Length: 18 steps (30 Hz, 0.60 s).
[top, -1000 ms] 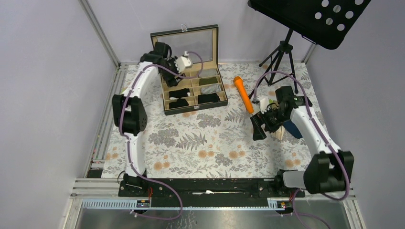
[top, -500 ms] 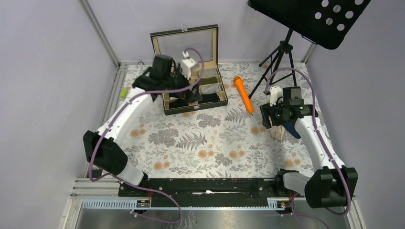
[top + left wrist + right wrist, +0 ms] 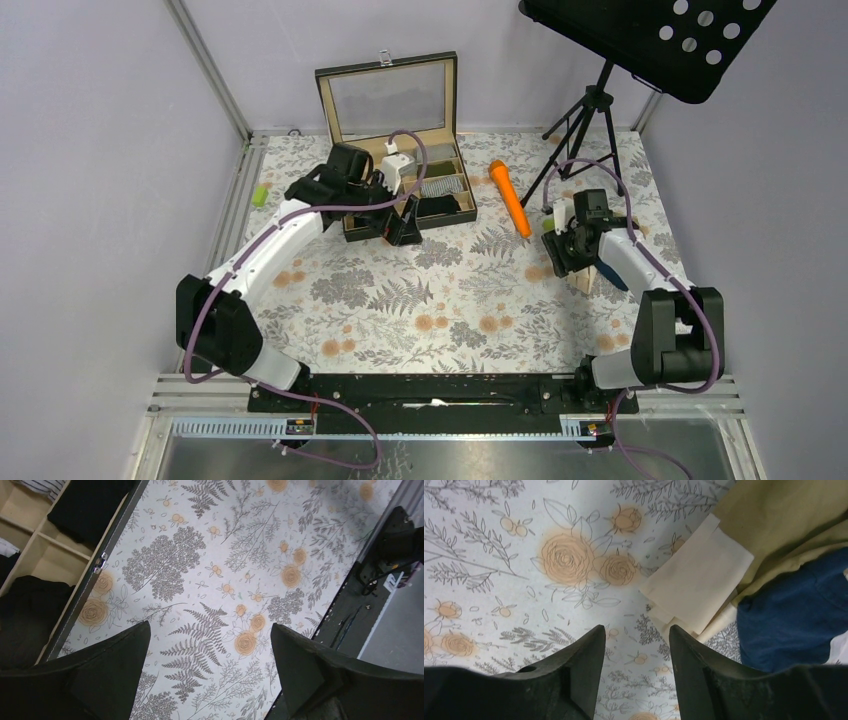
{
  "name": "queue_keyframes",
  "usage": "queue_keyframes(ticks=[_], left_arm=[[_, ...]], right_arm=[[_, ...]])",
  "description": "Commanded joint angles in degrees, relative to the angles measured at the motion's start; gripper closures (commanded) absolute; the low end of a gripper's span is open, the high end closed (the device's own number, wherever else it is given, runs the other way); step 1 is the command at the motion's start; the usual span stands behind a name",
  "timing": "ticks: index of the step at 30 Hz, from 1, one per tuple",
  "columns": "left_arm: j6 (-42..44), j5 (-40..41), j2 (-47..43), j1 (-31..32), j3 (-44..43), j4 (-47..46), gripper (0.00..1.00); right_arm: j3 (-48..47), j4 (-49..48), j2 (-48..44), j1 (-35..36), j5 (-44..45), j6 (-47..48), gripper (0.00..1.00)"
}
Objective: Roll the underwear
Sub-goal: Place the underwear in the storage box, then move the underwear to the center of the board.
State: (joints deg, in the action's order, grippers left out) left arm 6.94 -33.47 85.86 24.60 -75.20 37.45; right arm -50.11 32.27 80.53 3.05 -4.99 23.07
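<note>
My left gripper (image 3: 401, 229) is open and empty, above the mat just in front of the wooden box (image 3: 345, 200); the left wrist view shows its jaws (image 3: 210, 630) wide apart. Black rolled underwear (image 3: 85, 505) lies in the box's compartments, with another black roll (image 3: 25, 615) nearer. My right gripper (image 3: 556, 254) is open and empty (image 3: 636, 635) over the mat, just left of a pile. The pile holds olive-tan underwear (image 3: 784, 520), a cream piece (image 3: 699, 585) and navy blue underwear (image 3: 794, 615). In the top view my right arm hides most of the pile (image 3: 584, 281).
An orange carrot-shaped stick (image 3: 511, 199) lies between the box and the pile. A small green cylinder (image 3: 260, 194) sits at the far left edge. A music stand's tripod (image 3: 590, 110) stands at the back right. The box lid (image 3: 388, 90) stands open.
My left gripper swung from over the middle of the box, forward and up, to above its front edge. My right gripper shifted slightly toward the pile and turned.
</note>
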Motion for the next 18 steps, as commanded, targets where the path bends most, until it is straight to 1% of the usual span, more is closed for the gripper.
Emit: queue_keyframes(ticks=[1,6,11,14,18], left_arm=[[-2.5,-4.05,-2.57,-1.13,-0.04,-2.25,0.01],[-4.91,-5.58,-1.67,-2.72,-0.27,-2.94,0.01],[-5.53,-5.78,-1.58,-3.2,-0.36,-3.26,0.01],[-5.19,-5.41,-1.66,-3.24,-0.36,-3.26,0.01],[-4.7,-4.77,-1.59,-3.24,-0.13,-3.26,0.01]], right_arm=[[0.18,-5.56,1.64,-0.15,0.97,0.75,0.44],[-1.79,-7.47,6.33,-0.15,0.52,0.67,0.5],[-4.34,-8.24,10.93,-0.14,1.98,0.0,0.51],[-4.61,-8.54,12.76,-0.08,4.51,0.45,0.62],[-3.62,-8.47,12.59,-0.07,4.72,0.82,0.88]])
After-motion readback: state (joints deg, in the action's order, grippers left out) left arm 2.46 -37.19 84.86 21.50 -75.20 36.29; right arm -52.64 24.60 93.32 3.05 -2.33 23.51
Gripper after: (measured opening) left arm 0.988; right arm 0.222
